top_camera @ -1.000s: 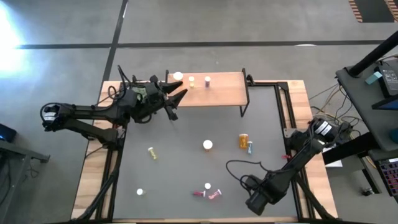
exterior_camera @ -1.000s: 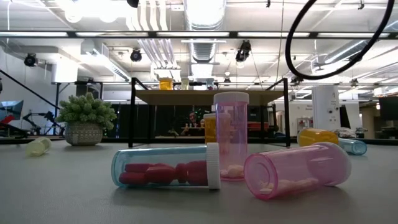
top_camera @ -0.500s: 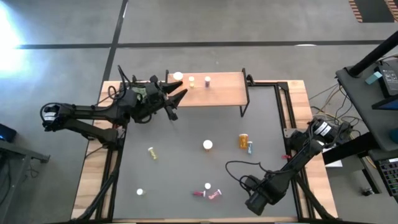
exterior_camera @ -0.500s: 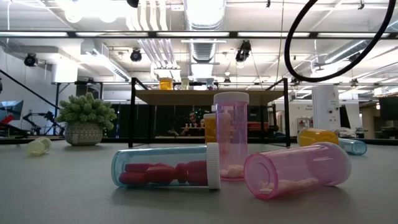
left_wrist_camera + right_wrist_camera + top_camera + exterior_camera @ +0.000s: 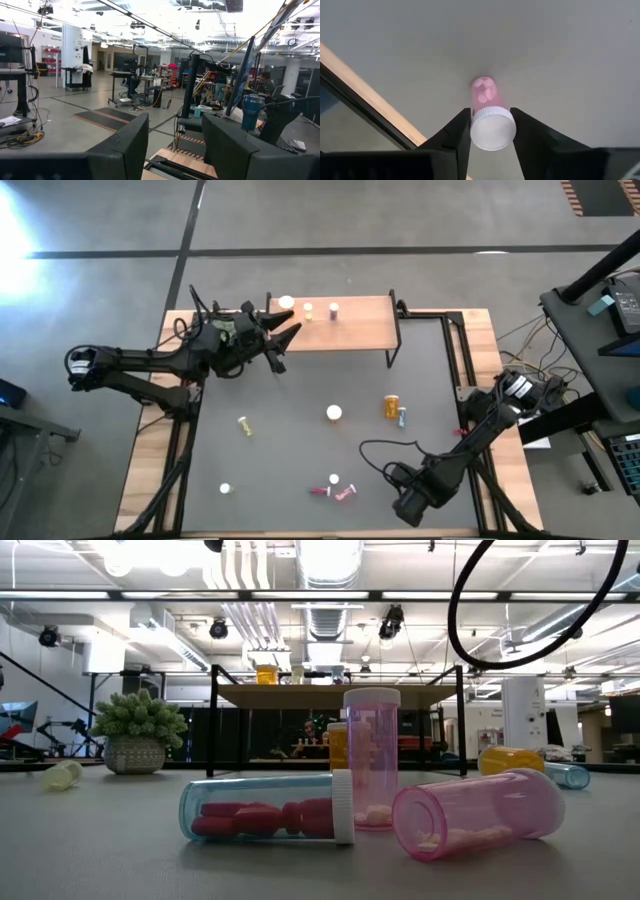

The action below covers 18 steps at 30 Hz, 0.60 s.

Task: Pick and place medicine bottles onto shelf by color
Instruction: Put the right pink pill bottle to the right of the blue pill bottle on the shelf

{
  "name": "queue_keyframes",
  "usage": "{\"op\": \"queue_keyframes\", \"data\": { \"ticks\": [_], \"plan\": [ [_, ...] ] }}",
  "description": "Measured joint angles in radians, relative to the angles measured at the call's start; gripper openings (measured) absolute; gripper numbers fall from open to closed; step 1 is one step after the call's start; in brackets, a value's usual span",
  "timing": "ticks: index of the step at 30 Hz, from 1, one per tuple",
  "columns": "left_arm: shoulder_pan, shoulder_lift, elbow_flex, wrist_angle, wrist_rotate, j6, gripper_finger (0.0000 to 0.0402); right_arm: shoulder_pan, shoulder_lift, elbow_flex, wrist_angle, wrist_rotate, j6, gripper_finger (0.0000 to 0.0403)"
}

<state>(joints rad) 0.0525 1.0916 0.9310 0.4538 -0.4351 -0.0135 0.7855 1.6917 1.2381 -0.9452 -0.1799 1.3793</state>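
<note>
My table (image 5: 430,380) is grey-topped with wood edges. The shelf (image 5: 350,323) stands at its far edge, carrying three upright bottles (image 5: 308,310). An orange bottle (image 5: 392,406) lies right of centre, with a white-capped one (image 5: 334,413) upright beside it. A yellowish bottle (image 5: 244,425) lies toward the left, and pink-red bottles (image 5: 338,491) cluster at the near edge.

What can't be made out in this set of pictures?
- High view: the pink bottle between the right hand's fingers is hidden beneath that arm. Only the right wrist view shows it.
- Low view: neither hand is in the picture.
- Left wrist view: the open left hand faces the room, and no bottle shows there.
- High view: the left bottle on the shelf shows only its white cap, not its colour.
</note>
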Motion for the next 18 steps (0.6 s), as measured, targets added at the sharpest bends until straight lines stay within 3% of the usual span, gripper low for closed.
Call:
{"op": "queue_keyframes", "data": {
  "ticks": [11,18],
  "plan": [
    [0.0,0.0,0.0,0.0,0.0,0.0,0.0169,-0.056,-0.045,0.0,0.002,-0.002,-0.024,0.0113],
    [0.0,0.0,0.0,-0.001,0.0,0.0,0.0169,-0.205,-0.133,0.0,-0.023,-0.002,-0.145,0.0114]
  ]
}}
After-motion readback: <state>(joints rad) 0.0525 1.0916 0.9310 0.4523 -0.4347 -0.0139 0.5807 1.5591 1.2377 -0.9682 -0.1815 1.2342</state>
